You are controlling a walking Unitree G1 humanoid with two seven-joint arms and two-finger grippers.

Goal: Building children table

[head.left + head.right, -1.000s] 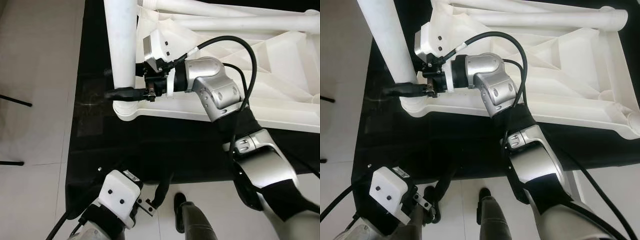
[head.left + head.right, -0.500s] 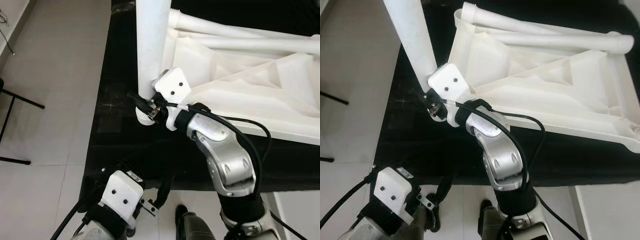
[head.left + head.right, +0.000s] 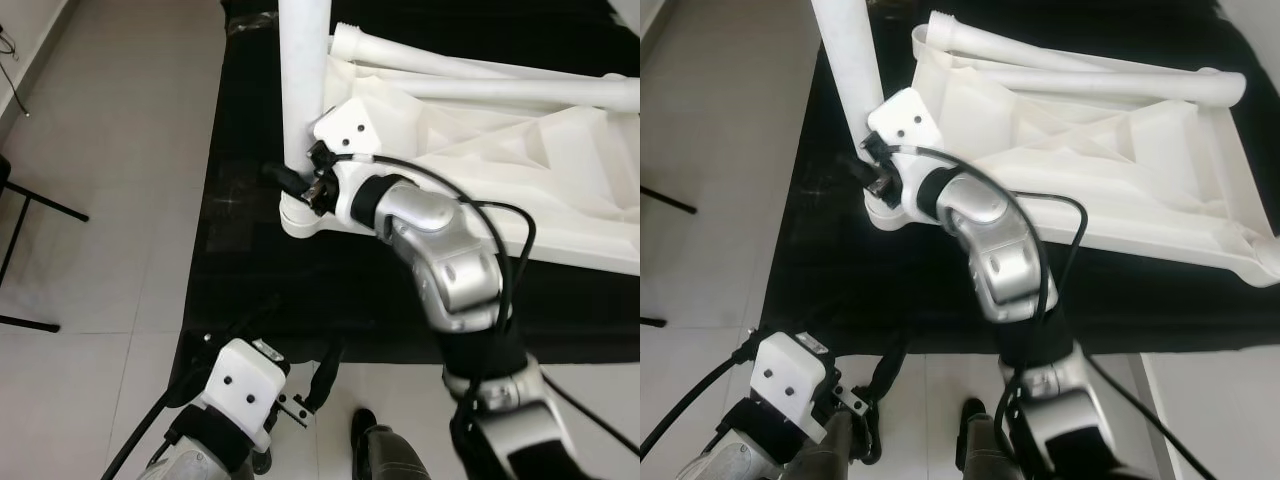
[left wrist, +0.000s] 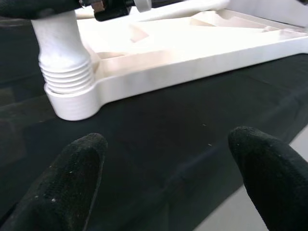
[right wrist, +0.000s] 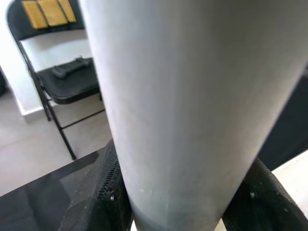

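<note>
Your right gripper (image 3: pixel 293 183) pinches the upright white table leg (image 3: pixel 304 90) seated in the inverted tabletop's (image 3: pixel 520 160) corner socket, while your left gripper (image 4: pixel 168 178) hangs spread above the black mat (image 3: pixel 300 290).

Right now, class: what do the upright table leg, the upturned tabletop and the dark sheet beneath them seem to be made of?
Table leg: probably moulded plastic, matte white; screw threads show at its base.
Tabletop: likely the same white plastic, with ribs cast into its underside.
Dark sheet: black, faintly glossy; cloth or plastic film, unclear.
The right gripper grips the leg.
</note>
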